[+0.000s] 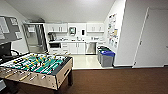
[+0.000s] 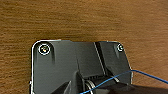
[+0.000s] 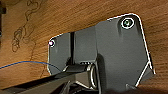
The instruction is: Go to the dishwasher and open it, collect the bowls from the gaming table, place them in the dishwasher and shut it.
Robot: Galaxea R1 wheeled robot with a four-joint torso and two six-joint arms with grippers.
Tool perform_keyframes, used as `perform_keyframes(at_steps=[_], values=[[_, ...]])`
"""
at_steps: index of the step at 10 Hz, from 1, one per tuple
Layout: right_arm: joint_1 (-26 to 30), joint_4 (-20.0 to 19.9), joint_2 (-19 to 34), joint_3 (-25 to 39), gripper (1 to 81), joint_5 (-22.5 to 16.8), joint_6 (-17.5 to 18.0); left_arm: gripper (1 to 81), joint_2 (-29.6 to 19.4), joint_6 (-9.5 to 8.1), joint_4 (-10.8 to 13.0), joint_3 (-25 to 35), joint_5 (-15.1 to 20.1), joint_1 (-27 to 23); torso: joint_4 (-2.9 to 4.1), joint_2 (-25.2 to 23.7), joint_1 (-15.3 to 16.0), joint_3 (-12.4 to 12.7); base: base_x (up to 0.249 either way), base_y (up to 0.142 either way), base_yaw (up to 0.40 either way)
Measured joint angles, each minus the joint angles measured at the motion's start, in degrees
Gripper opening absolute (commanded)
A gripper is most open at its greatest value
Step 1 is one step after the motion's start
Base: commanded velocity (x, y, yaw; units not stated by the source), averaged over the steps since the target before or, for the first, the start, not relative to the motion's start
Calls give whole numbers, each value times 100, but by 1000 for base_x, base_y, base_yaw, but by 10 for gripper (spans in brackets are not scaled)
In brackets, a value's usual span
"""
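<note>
The dishwasher [image 1: 90,48] is a stainless-steel front set among white lower cabinets at the far end of the kitchen, and its door is shut. The gaming table [image 1: 35,67], with a green field and rods with handles, stands close at my left in the head view. The bowls are out of view. Each wrist view looks down past the robot's dark plate onto the brown floor [image 2: 75,20] [image 3: 50,15]; the grippers' state cannot be read there.
Two grey bins, the front one with a blue lid [image 1: 107,57], stand against the right wall before the kitchen. A white door [image 1: 152,37] is on the right. A tall stainless-steel fridge [image 1: 35,37] flanks the counter on the left. Brown floor [image 1: 112,80] leads to pale kitchen floor [image 1: 85,61].
</note>
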State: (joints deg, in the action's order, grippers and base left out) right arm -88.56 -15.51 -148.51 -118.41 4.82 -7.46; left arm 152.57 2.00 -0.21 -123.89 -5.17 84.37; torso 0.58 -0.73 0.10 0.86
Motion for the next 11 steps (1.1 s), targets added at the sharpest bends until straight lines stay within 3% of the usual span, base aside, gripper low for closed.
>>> perform_keyframes(at_steps=[11], values=[[1,145,-76,-15,811,6,-2,811,39,0,7,2,-21,94,0,0,-9,2,131,0,0]])
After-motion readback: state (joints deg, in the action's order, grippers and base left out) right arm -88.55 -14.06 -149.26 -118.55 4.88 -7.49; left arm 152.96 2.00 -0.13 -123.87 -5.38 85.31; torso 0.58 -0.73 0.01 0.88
